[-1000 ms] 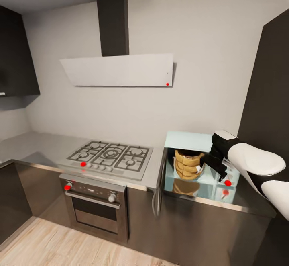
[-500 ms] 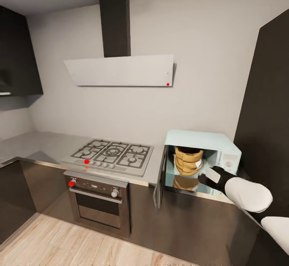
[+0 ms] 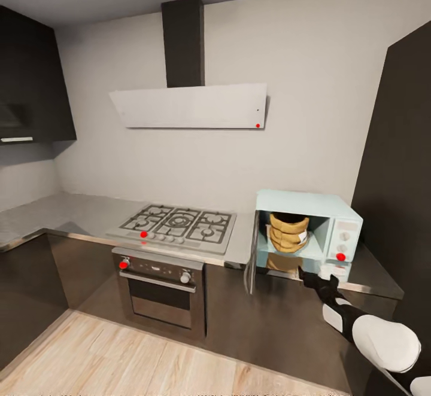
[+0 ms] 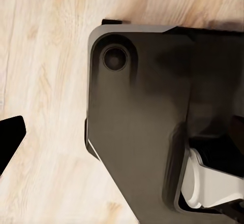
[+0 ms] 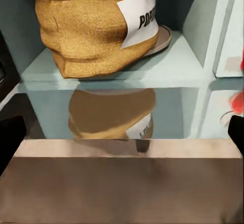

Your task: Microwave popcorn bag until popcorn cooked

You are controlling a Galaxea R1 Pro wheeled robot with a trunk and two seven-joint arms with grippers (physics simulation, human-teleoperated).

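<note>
In front of the microwave point(image 3: 308, 228), low against the cabinet face below it, I am holding my right gripper point(image 3: 312, 277) just under the open cavity, its dark fingers pointing up toward the sill. In the right wrist view both fingertips are sitting at opposite edges of the picture with nothing between them, so the jaws are spread wide and empty. My left gripper point(image 4: 7, 140) is hanging far from the microwave, over the pale wood floor point(image 4: 46, 56) and the robot's own dark base point(image 4: 137, 117); just one dark fingertip is showing, so I cannot tell whether it is spread or pressed together.

Just past my right fingers, the steel countertop point(image 5: 127, 183) is running under the microwave's front, mirroring the cavity above it. The microwave door point(image 3: 253, 259) is standing swung out on the side nearer the gas hob point(image 3: 176, 227), leaving the way in clear.

Inside the microwave, the popcorn bag point(image 5: 96, 28) is standing upright on the cavity floor, its base partly over the turntable plate point(image 5: 161, 37), white label facing out. By my judgement the loading is done and the door is waiting to be closed before heating; the popcorn itself is not visible from here.
</note>
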